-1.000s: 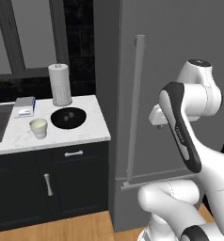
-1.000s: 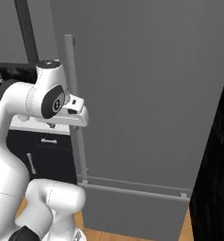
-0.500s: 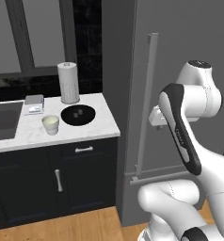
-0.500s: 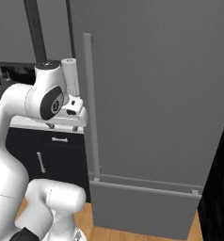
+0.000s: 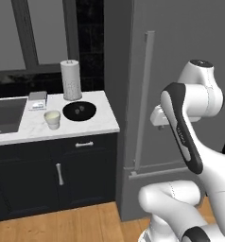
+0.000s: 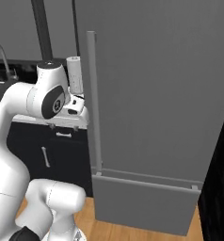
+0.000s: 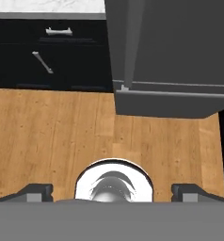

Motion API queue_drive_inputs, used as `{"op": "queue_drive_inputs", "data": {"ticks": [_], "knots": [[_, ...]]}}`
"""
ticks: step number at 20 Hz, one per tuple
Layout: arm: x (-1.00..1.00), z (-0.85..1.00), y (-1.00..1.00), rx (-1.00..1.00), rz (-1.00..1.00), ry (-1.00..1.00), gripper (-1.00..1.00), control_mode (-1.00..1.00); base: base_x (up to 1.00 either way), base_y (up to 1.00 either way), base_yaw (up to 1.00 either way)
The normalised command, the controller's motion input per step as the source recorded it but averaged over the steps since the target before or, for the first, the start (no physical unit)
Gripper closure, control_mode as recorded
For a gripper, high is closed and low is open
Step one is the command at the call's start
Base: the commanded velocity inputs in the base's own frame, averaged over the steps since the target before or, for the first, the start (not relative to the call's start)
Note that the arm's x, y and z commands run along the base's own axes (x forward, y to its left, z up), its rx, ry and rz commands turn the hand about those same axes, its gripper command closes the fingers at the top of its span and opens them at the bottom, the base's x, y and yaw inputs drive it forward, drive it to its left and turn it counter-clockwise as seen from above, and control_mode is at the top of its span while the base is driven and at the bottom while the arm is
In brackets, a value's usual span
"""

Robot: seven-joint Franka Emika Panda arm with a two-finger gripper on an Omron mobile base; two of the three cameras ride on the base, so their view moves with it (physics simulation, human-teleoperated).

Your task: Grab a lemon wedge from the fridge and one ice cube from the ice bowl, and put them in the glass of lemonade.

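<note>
The grey fridge is closed, with its long bar handle upright down the door; the handle also stands in the right base view. The lemon wedge is hidden behind that door. On the white counter sits the black ice bowl with small lumps in it. The glass of lemonade stands just left of the bowl. My hand hangs in front of the fridge door, right of the handle, pointing down at the floor. My gripper is open and holds nothing.
A tall white paper-towel roll stands behind the bowl, and a small box lies beside a sink. Dark cabinets run under the counter. The fridge's lower drawer meets a wooden floor.
The whole picture has slid to the right in both base views, so the camera has moved with the base. The arm keeps its pose and the gripper stays open.
</note>
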Motion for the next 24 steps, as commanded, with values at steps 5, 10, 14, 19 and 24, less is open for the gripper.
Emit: {"op": "queue_drive_inputs", "data": {"ticks": [5, 10, 14, 19, 24], "knots": [[0.00, 0.00, 0.00, 0.00, 0.00, 0.00, -1.00, 1.00, -0.51, -0.01, 0.00], [0.00, 0.00, 0.00, 0.00, 0.00, 0.00, -1.00, 1.00, -0.25, 0.05, -0.08], [0.00, 0.00, 0.00, 0.00, 0.00, 0.00, -1.00, 1.00, -0.16, 0.00, -0.08], [0.00, 0.00, 0.00, 0.00, 0.00, 0.00, -1.00, 1.00, -0.27, 0.04, -0.01], [0.00, 0.00, 0.00, 0.00, 0.00, 0.00, -1.00, 1.00, -0.23, 0.01, 0.00]]}}
